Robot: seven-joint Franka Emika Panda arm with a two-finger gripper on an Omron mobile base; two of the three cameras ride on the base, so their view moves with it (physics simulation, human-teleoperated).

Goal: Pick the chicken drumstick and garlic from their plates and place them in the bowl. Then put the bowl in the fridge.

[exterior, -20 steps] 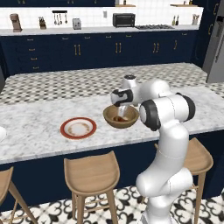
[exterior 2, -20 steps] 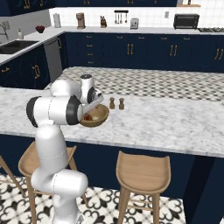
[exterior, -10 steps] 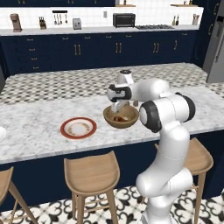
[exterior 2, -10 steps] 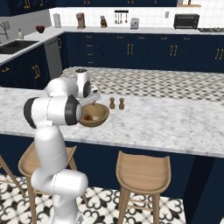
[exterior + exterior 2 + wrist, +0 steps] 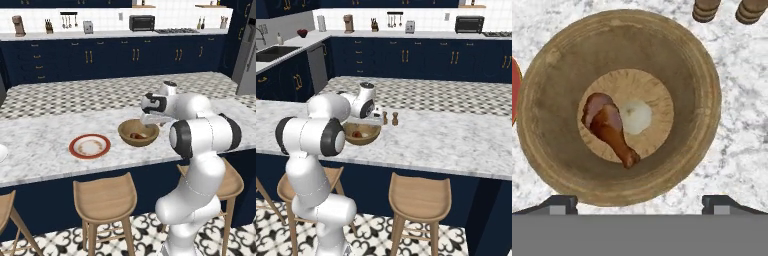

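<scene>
Since the earlier frame the gripper [image 5: 640, 202] rose above the bowl [image 5: 557, 65]; fingers wide open, empty. Drumstick [image 5: 609, 127] and garlic [image 5: 635, 115] inside. Next: grasp the bowl's rim for the fridge.

On the marble counter [image 5: 45, 165] the wooden bowl [image 5: 138, 133] sits beside a red-rimmed plate [image 5: 89, 146]. The gripper [image 5: 152, 119] hangs just above the bowl's right rim. Wooden stools [image 5: 104, 200] stand below.
</scene>
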